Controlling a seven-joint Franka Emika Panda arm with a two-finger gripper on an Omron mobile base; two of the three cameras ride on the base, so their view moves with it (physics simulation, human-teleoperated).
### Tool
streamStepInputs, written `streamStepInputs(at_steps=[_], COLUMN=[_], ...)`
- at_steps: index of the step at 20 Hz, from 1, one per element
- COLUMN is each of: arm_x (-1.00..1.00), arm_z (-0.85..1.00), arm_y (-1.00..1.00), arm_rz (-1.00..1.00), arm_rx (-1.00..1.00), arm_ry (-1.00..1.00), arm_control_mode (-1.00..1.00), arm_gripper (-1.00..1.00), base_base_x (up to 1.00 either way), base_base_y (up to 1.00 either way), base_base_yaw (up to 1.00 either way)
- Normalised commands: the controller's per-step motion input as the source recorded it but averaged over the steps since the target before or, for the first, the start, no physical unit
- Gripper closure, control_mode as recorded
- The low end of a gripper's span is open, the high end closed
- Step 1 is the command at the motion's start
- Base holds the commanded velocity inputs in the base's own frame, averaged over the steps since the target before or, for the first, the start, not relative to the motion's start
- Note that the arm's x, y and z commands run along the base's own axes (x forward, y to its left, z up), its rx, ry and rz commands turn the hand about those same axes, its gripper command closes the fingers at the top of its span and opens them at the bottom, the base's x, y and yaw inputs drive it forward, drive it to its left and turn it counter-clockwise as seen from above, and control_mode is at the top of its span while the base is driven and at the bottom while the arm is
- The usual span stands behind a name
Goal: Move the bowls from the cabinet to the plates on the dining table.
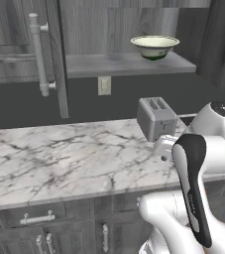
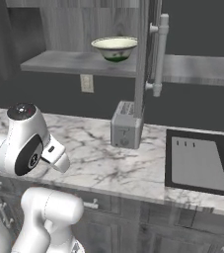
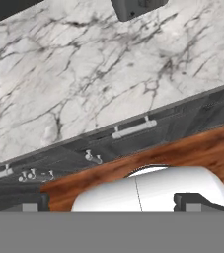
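Observation:
One pale cream-green bowl (image 1: 154,47) (image 2: 114,48) stands upright on the lower shelf (image 1: 119,65) of the open dark grey cabinet (image 1: 55,59) (image 2: 144,54). The cabinet's door is swung out, with its long silver bar handle (image 1: 38,54) (image 2: 159,53) showing. My gripper (image 3: 108,205) is open and empty. It hangs low in front of the counter, well below the bowl and apart from it, facing down at the counter edge and the floor. One dark fingertip (image 3: 200,201) rises at the hand view's bottom right. The plates and the dining table are out of view.
A marble counter (image 1: 59,154) (image 2: 98,158) runs under the cabinet. A silver toaster (image 1: 156,119) (image 2: 125,126) stands on it below the shelf. A black sink (image 2: 197,163) lies at the right. Dark drawers with short handles (image 3: 133,129) sit under the counter, above a wooden floor (image 3: 202,148).

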Motion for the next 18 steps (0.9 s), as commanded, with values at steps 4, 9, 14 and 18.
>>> streamStepInputs(at_steps=[4, 9, 14, 18], arm_x=[0.0, 0.0, 0.0, 0.0], arm_z=[0.0, 0.0, 0.4, 0.7], arm_y=[0.0, 0.0, 0.04, 0.17], arm_rz=[0.0, 0.0, -0.1, -0.19], arm_rx=[0.0, 0.0, 0.0, 0.0], arm_ry=[0.0, 0.0, -0.11, -0.14], arm_control_mode=[1.0, -1.0, -1.0, -1.0], arm_gripper=[-1.0, -1.0, -1.0, -1.0], base_base_x=[0.28, 0.02, 0.0, 0.0], base_base_y=[-0.01, 0.0, 0.0, 0.0], base_base_yaw=[0.0, 0.0, 0.0, 0.0])
